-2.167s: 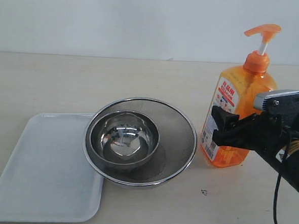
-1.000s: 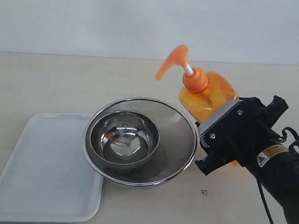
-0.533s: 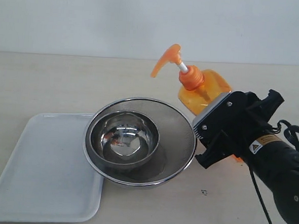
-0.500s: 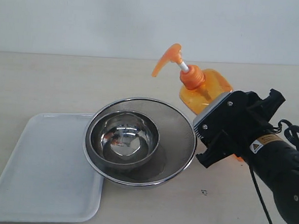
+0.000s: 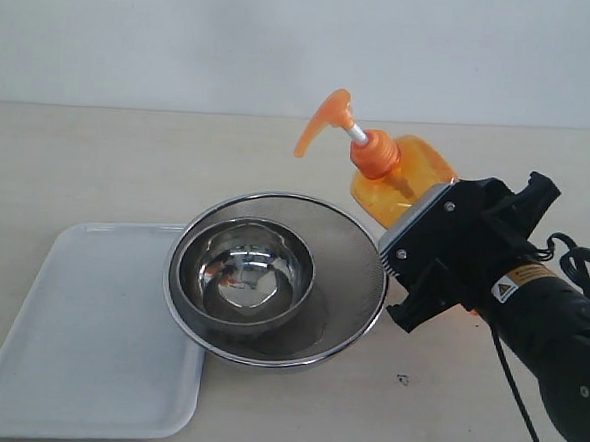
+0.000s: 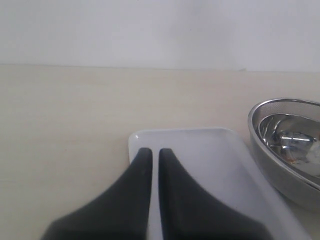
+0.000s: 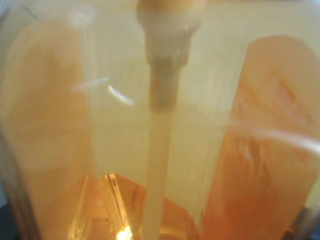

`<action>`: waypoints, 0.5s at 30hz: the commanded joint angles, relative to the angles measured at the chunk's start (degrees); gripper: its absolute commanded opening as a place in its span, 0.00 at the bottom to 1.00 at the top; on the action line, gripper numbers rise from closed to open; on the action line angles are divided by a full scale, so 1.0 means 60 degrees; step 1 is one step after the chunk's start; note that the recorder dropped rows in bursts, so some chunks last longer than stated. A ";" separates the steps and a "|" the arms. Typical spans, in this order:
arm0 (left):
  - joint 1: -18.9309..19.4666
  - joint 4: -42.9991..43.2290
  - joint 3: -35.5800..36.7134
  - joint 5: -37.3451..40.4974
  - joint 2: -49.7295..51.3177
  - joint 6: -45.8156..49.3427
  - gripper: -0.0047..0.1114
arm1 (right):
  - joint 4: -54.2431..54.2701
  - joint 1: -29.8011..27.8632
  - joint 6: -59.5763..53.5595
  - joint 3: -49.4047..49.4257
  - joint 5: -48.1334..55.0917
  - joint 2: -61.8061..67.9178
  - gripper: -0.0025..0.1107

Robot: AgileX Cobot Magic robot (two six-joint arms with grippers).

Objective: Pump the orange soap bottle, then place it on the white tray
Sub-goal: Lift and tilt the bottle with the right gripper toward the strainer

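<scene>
Right claw (image 5: 433, 252) pinches the soap bottle (image 5: 403, 183) by its lower body. The bottle leans out of the claw with its pump head pointing toward the strainer (image 5: 365, 247), well apart from the white tray (image 5: 77, 338). In the right wrist view I see only the bottle's orange wall (image 7: 100, 125) and its inner tube, pressed close to the lens.

Left claw (image 6: 155, 160) has its fingers pressed nearly together, with a thin slit between them, in front of the tray (image 6: 200, 150).

I count one bottle, one tray, one strainer, one steel bowl (image 5: 242, 268) nested inside the strainer, and two claws.

Two seconds ago the bottle stood upright on the table (image 5: 98, 159) right of the strainer. Now it is tilted and nearer the strainer, and it has barely shifted in the last half second.
</scene>
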 commanded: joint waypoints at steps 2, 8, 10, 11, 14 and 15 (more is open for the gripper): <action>0.0017 0.0019 0.0032 0.0010 -0.0031 -0.0090 0.08 | -0.0153 0.0018 -0.0103 -0.0108 -0.0529 -0.0205 0.02; 0.0017 -0.0406 0.0032 -0.0510 -0.0031 -0.0160 0.08 | -0.0179 0.0018 -0.0123 -0.0108 -0.0551 -0.0205 0.02; 0.0017 -0.1435 0.0032 -0.0760 -0.0031 -0.0493 0.08 | -0.0220 0.0018 -0.0123 -0.0108 -0.0551 -0.0205 0.02; 0.0017 -0.1933 0.0032 -0.0865 -0.0031 -0.0492 0.08 | -0.0302 0.0018 -0.0123 -0.0108 -0.0489 -0.0205 0.02; 0.0017 -0.2984 0.0032 -0.1212 -0.0031 -0.0498 0.08 | -0.0389 0.0018 -0.0218 -0.0108 -0.0397 -0.0205 0.02; 0.0017 -0.3309 0.0032 -0.1351 -0.0031 -0.0498 0.08 | -0.0389 0.0018 -0.0218 -0.0108 -0.0397 -0.0205 0.02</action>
